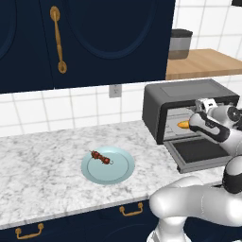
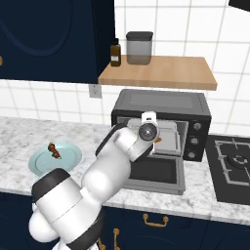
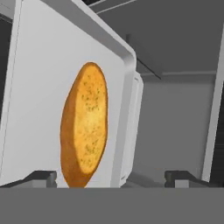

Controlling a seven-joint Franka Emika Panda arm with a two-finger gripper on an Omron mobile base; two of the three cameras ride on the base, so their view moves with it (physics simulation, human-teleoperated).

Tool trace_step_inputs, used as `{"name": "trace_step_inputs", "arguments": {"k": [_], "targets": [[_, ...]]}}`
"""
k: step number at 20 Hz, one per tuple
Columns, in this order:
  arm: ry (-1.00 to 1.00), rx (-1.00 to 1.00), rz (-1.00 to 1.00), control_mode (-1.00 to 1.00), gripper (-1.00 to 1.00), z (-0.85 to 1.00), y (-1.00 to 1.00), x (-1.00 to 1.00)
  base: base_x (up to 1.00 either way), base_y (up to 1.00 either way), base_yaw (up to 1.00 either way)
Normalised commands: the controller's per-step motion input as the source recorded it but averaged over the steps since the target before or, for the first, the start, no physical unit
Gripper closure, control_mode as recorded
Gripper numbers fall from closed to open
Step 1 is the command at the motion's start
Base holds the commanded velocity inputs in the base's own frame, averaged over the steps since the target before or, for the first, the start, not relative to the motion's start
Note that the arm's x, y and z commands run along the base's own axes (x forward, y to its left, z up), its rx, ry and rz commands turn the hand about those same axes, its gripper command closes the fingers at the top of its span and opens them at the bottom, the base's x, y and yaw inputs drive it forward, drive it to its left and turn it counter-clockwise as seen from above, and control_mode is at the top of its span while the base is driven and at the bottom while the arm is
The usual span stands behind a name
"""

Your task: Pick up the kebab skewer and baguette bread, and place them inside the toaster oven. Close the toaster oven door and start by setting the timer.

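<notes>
The toaster oven [image 1: 189, 92] stands on the counter with its door [image 1: 198, 153] dropped open. The golden baguette bread [image 3: 85, 127] lies on the pale tray [image 3: 39, 87] inside the oven, and its orange end [image 1: 182, 125] shows at the oven mouth. My gripper [image 3: 111, 179] is at the oven opening, just in front of the loaf, open, with its fingertips [image 3: 41, 177] spread wider than the bread and holding nothing. The kebab skewer [image 1: 101, 158] rests on a light blue plate [image 1: 90, 175] on the counter to the left. From the right base view, the oven [image 2: 161, 102], door [image 2: 156, 173] and skewer [image 2: 53, 150] also show.
A wooden shelf [image 2: 161, 73] above the oven carries a grey canister [image 2: 139, 48] and a dark bottle [image 2: 115, 52]. A stove [image 2: 234, 168] sits right of the oven. Dark blue cabinets [image 1: 94, 38] hang overhead. The marble counter [image 1: 42, 160] stretches left of the plate.
</notes>
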Motion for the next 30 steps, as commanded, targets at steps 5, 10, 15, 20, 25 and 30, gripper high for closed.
{"name": "trace_step_inputs", "arguments": {"k": [5, 10, 15, 20, 25, 30], "targets": [[0.31, 0.0, -0.15, -1.0, -1.0, 0.8, -0.04, -0.4, 0.0, 0.0, 0.0], [0.39, 0.05, -0.33, -1.0, -1.0, 0.48, 0.08, -0.64, 0.0, 0.0, 0.0], [0.25, 0.13, -0.49, -1.0, -1.0, 0.0, 0.37, -0.78, 0.0, 0.0, 0.0], [0.18, 0.22, -0.59, -1.0, -1.0, 0.0, 0.41, -0.73, 0.0, 0.0, 0.0], [0.04, 0.27, -0.64, -1.0, -1.0, -0.08, 0.39, -0.62, 0.0, 0.0, 0.0], [0.0, 0.18, -0.61, -1.0, -1.0, -0.11, 0.66, -0.24, 0.0, 0.0, 0.0]]}}
